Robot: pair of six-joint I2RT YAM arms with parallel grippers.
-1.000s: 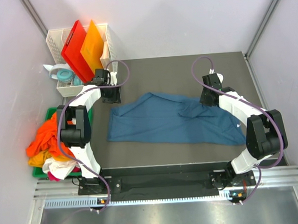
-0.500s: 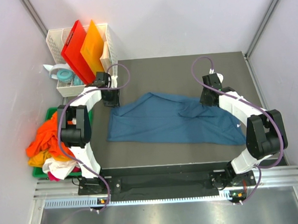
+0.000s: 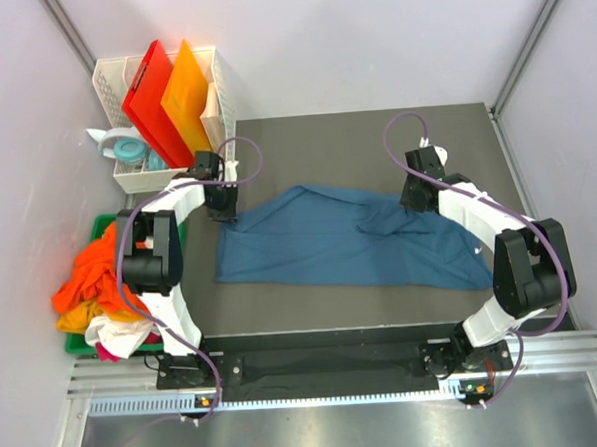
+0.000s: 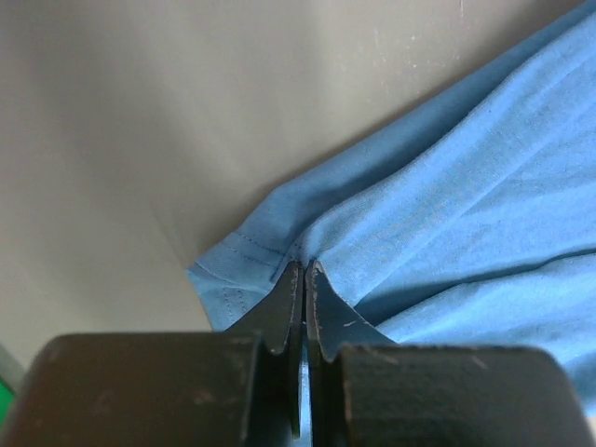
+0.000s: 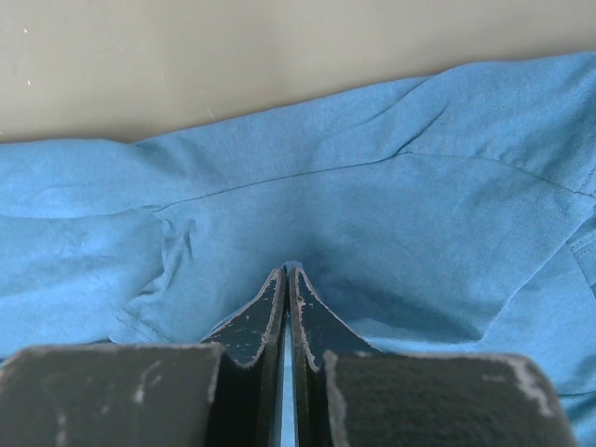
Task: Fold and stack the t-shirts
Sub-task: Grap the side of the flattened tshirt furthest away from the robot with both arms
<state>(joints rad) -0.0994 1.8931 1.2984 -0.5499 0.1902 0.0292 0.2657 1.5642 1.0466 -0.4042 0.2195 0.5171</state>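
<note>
— Where's the teal t-shirt (image 3: 329, 240)?
— Rumpled across the bench (image 3: 354, 140). My left gripper (image 4: 304, 270) is clamped on its hemmed corner, my right gripper (image 5: 286, 275) on a fold.
— And the other t-shirts (image 3: 86, 280)?
— Heaped left, partly behind my arm.

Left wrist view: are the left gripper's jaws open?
No, the left gripper is pinched shut on the hemmed corner of the blue shirt.
</note>
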